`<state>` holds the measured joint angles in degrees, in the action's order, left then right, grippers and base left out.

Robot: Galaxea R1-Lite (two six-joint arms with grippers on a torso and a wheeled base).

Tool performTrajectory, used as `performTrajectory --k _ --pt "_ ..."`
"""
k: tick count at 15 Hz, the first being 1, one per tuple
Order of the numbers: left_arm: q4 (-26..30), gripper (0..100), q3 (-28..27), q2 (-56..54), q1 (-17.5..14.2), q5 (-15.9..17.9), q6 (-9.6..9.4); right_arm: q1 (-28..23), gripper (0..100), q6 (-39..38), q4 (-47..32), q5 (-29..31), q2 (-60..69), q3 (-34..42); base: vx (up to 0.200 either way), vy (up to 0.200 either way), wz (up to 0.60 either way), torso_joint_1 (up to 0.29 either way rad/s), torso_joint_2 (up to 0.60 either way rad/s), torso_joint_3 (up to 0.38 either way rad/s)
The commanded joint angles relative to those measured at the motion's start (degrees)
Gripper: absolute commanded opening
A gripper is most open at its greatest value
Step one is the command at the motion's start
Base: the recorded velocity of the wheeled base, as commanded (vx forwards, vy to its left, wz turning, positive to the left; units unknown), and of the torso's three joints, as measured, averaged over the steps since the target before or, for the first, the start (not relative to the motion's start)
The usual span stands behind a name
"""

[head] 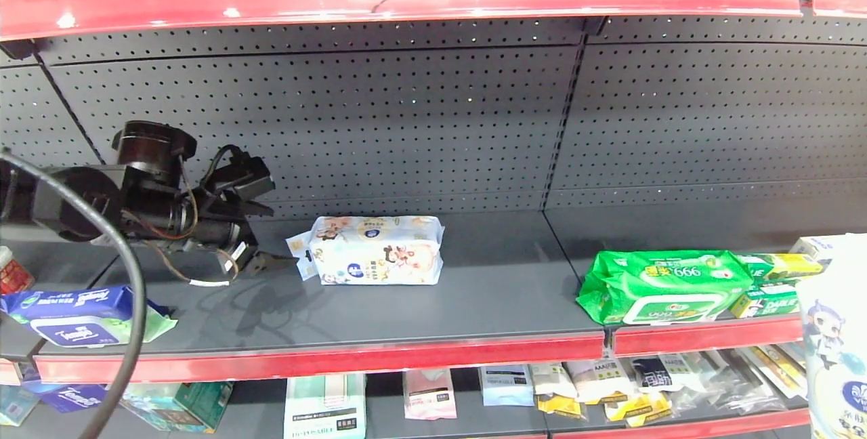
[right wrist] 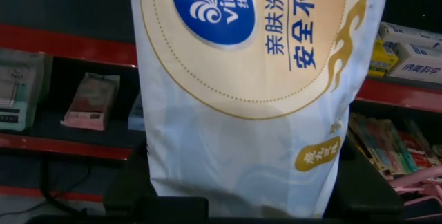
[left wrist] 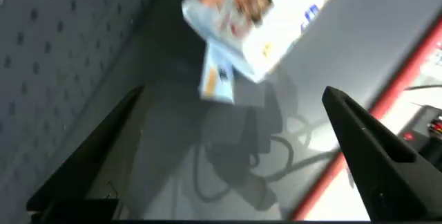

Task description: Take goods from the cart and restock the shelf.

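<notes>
A white tissue pack (head: 376, 249) with cartoon prints lies flat on the grey middle shelf (head: 474, 303). My left gripper (head: 271, 260) hovers low over the shelf just left of it, a small gap away. In the left wrist view that gripper (left wrist: 228, 148) is open, with bare shelf between its black fingers (left wrist: 373, 155) and the tissue pack (left wrist: 262, 16) just beyond them. My right gripper (right wrist: 252, 186) is shut on a tall white pack (right wrist: 255, 92) with a blue and gold label. This pack (head: 836, 337) stands upright at the far right, in front of the shelf.
A green wipes pack (head: 660, 283) and small green boxes (head: 779, 280) sit on the right part of the shelf. A blue pack (head: 81, 314) lies at the left end. Red shelf lips (head: 318, 361) run along the front; the lower shelf (head: 433, 419) holds several small packets.
</notes>
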<state>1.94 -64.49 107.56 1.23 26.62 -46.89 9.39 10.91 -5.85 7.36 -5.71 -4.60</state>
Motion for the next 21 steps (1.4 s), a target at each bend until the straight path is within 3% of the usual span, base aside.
performTrajectory --k 1,2,12,15,21 --pt "1.31 100 -3.71 5.12 1.49 0.09 -1.1 0.02 0 -0.01 -0.04 0.02 -0.1 0.03 0.0 0.0 0.0 0.0 0.0 0.0" --pt "2.54 100 -5.12 6.26 2.11 0.09 -2.16 0.02 0 0.25 0.05 0.02 -0.1 -0.06 0.0 0.0 0.0 0.0 0.0 0.0" --pt "6.06 100 -18.92 16.02 6.33 0.09 -2.95 0.02 0 1.92 0.05 -0.16 -0.1 -0.06 0.0 0.0 0.0 0.0 0.0 0.0" --pt "14.23 100 -26.39 18.39 6.59 0.09 -5.41 0.02 0 2.01 0.05 -0.24 -0.1 -0.06 0.0 0.0 0.0 0.0 0.0 0.0" --pt "14.85 100 -30.43 23.31 7.82 0.09 -5.5 0.02 0 2.1 0.05 -0.24 -0.18 -0.06 0.0 0.0 0.0 0.0 0.0 0.0"
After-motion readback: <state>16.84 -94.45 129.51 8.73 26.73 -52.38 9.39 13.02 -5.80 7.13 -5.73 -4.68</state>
